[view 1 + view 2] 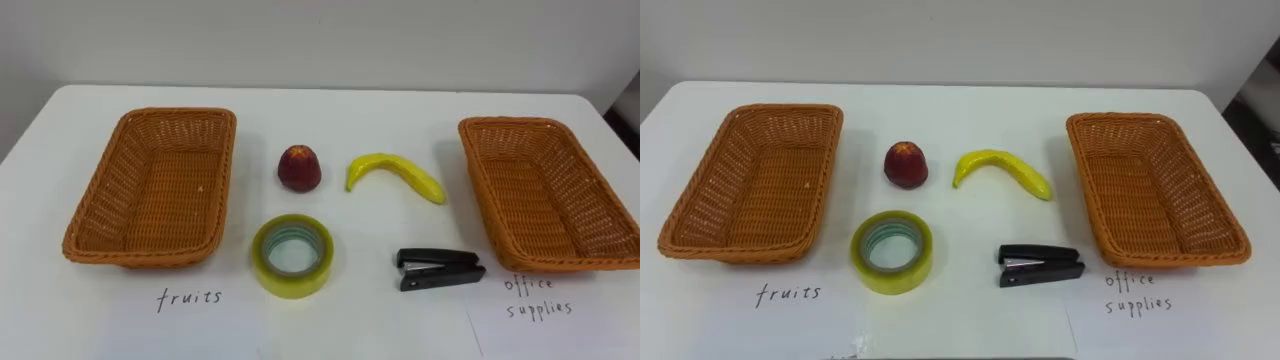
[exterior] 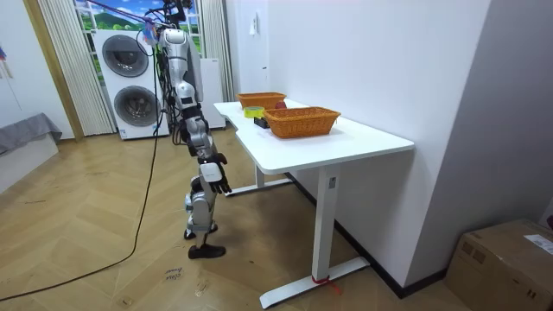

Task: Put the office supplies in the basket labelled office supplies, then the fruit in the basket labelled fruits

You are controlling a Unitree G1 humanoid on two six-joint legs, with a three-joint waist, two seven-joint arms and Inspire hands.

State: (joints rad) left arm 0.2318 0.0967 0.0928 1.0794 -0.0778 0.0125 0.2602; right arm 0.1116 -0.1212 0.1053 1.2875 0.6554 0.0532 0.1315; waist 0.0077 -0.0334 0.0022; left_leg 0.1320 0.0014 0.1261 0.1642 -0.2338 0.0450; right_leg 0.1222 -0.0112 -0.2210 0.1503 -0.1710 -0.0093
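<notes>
Nothing had been sorted yet. Both wicker baskets stood empty on the white table [image 1: 340,120]: the fruit basket [image 1: 175,113] toward the table's left edge and the office-supplies basket [image 1: 505,122] toward its right edge. Each had a handwritten label in front of it (the fruit label [image 1: 190,297] and the office-supplies label [image 1: 538,297], both toward the near edge). All four items lay in the middle of the table between the baskets, none touching another. The peach [image 1: 300,167] and the banana [image 1: 395,172] lay side by side on the far side. The roll of clear tape [image 1: 290,286] and the black stapler [image 1: 440,268] lay nearer the front edge. So the whole job seemed to remain, two fruits to go left and two supplies to go right. In the room view the robot stood at the table's long near edge. Its right hand [image 2: 217,179] (judged by its stance) hung below the tabletop, fingers loosely straight and holding nothing. In the left eye view the office-supplies basket's outer side ran off the frame, and the table's front edge fell below it. The red fruit could have been a peach or an apple.
</notes>
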